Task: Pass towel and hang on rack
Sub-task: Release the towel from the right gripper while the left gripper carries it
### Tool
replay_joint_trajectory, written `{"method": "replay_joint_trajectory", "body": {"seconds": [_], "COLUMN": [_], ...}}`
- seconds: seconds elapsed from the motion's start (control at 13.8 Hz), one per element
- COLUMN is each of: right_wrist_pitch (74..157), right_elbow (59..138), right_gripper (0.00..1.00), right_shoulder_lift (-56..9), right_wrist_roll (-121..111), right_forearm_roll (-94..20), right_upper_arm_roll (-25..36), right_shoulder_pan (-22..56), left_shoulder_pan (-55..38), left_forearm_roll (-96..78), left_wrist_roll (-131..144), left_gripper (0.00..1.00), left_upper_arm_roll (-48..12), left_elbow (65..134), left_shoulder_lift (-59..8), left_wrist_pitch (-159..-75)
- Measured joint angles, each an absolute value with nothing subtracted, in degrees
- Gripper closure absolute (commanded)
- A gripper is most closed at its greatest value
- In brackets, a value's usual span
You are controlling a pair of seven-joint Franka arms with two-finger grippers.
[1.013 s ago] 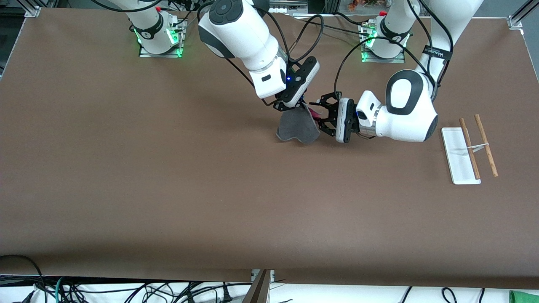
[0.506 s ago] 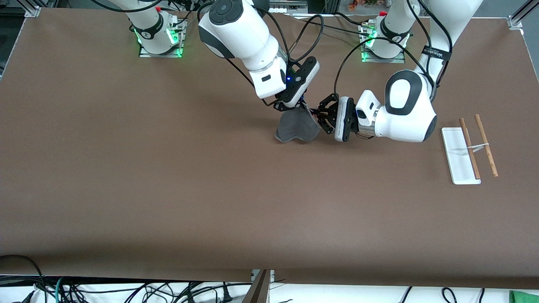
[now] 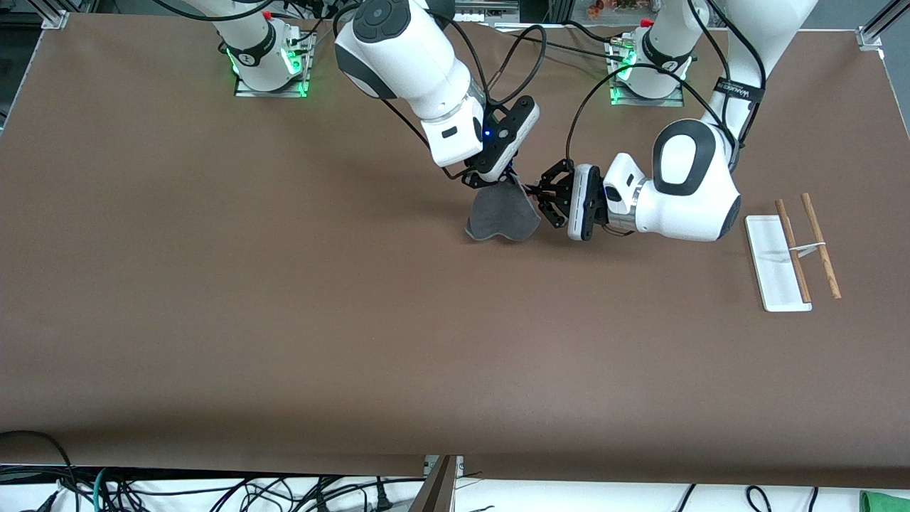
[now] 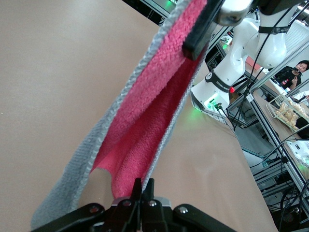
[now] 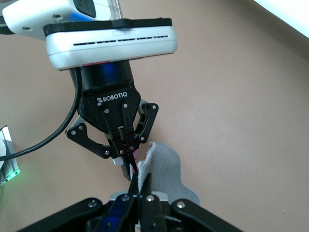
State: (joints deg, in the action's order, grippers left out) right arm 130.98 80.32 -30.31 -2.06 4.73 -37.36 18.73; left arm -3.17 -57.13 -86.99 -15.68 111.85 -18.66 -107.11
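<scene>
Grey towel hangs over mid-table, well apart from the rack. We find the left gripper, spread a second ago, now clamped on it; the right gripper still grips. Release appears next.

Brown surface under two white arms reaching in from bases along the top. Right claw up over the middle, pinching the upper corner of the dark grey towel, which hangs below it. Left claw turned sideways, closed on the towel's edge beside the right claw. Rack well apart, toward the left arm's end: white base plate, two brown rods, thin metal crosspiece.
</scene>
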Motion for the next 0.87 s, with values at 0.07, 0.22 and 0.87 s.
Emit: {"method": "replay_joint_trajectory", "body": {"seconds": [0.07,0.22,0.87], "right_wrist_pitch": [131.0,131.0,130.7], "right_elbow": [80.3,80.3,80.1], "right_gripper": [0.00,0.00,0.00], "right_shoulder_lift": [-30.3,-30.3,-30.2], "right_wrist_roll": [-2.1,-2.1,-2.1], "right_forearm_roll": [4.7,4.7,4.6], "right_upper_arm_roll": [-37.4,-37.4,-37.3], "right_shoulder_pan": [18.7,18.6,17.5], "left_shoulder_pan": [-3.1,-3.1,2.6], "left_forearm_roll": [-57.1,-57.1,-49.8], "left_wrist_roll": [-87.0,-87.0,-87.2], "left_gripper": [1.00,1.00,1.00], "left_upper_arm_roll": [-15.7,-15.7,-14.8], "left_elbow": [111.8,111.8,109.5], "left_shoulder_lift": [-18.7,-18.7,-18.7], "left_wrist_pitch": [-107.1,-107.1,-106.1]}}
